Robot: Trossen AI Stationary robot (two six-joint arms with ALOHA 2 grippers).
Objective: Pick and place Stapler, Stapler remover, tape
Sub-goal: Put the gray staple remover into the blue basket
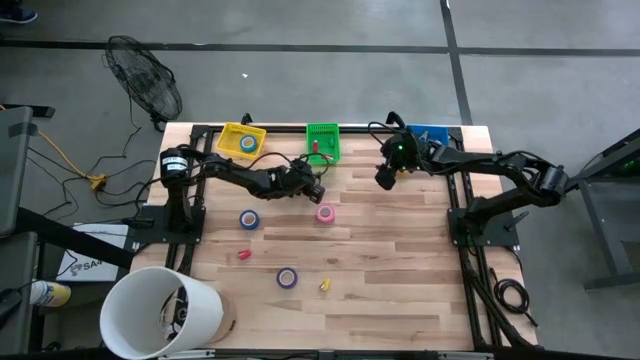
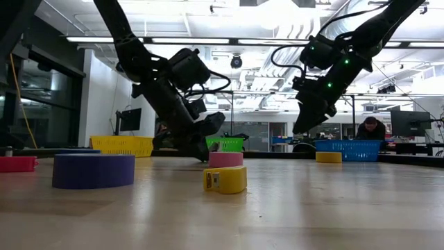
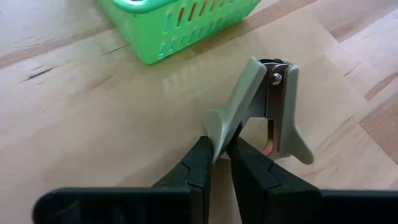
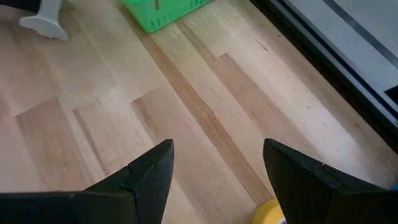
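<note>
The stapler remover (image 3: 267,99), with grey plastic wings and metal jaws, lies on the wood table just in front of the green basket (image 1: 322,142). My left gripper (image 1: 318,190) is shut on it. Tape rolls lie on the table: blue (image 1: 249,219), pink (image 1: 325,212) and purple (image 1: 287,277), and a yellow pencil sharpener nearer the front. My right gripper (image 1: 385,178) hangs open above the table, right of the green basket, with nothing between its fingers (image 4: 149,171). I cannot make out the stapler; a red thing (image 1: 313,148) lies in the green basket. My left gripper pinches the tip of one grey wing (image 3: 217,127) of the stapler remover between its two fingers (image 3: 199,165). The fingers come slanting down from the table's left. The remover's other wing (image 3: 298,146) and its metal hinge end seem to rest on the table.
A yellow basket (image 1: 242,140) and a blue basket (image 1: 428,135) stand along the far edge beside the green one. A small red piece (image 1: 244,255) lies at the left. A yellow roll (image 4: 273,211) lies under my right gripper. A white bucket (image 1: 160,312) stands at the near left corner.
</note>
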